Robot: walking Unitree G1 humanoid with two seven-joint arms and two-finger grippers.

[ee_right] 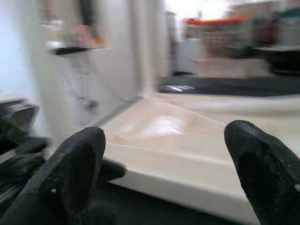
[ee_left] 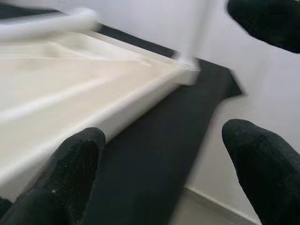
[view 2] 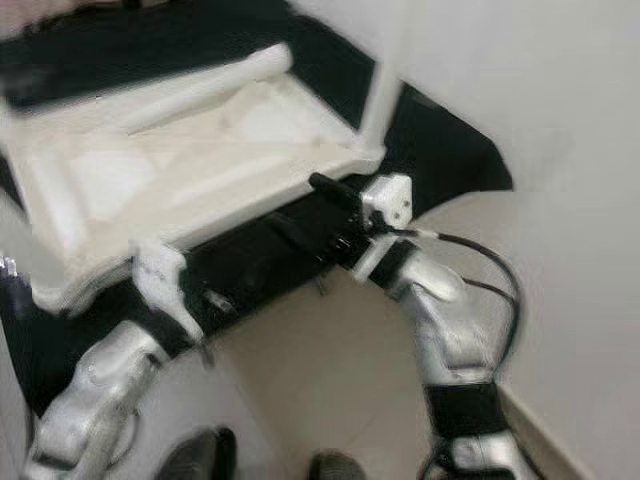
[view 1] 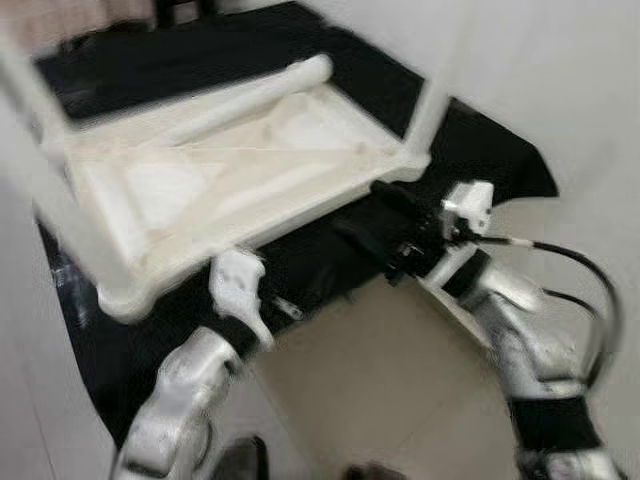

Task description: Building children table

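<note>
Tabletop (view 1: 230, 180), cream plastic, lies upside down on a black mat (view 1: 480, 150) on a table, ribbed underside up so the leg sockets can be reached. One leg (view 1: 432, 90) stands upright in the corner nearest the wall; a loose leg (view 1: 250, 95) rests across the far side of the underside. Both hands hover just beside the near rim: the left hand (ee_left: 159, 154) with fingers apart and empty, the right hand (ee_right: 164, 154) likewise spread, likely readying to steady the piece.

A cream-white plastic children's table top (view 1: 240, 170) lies on a plain black cloth mat (view 1: 480, 150). Beige floor (view 1: 380, 380) and white wall (view 1: 560, 90) surround it.
</note>
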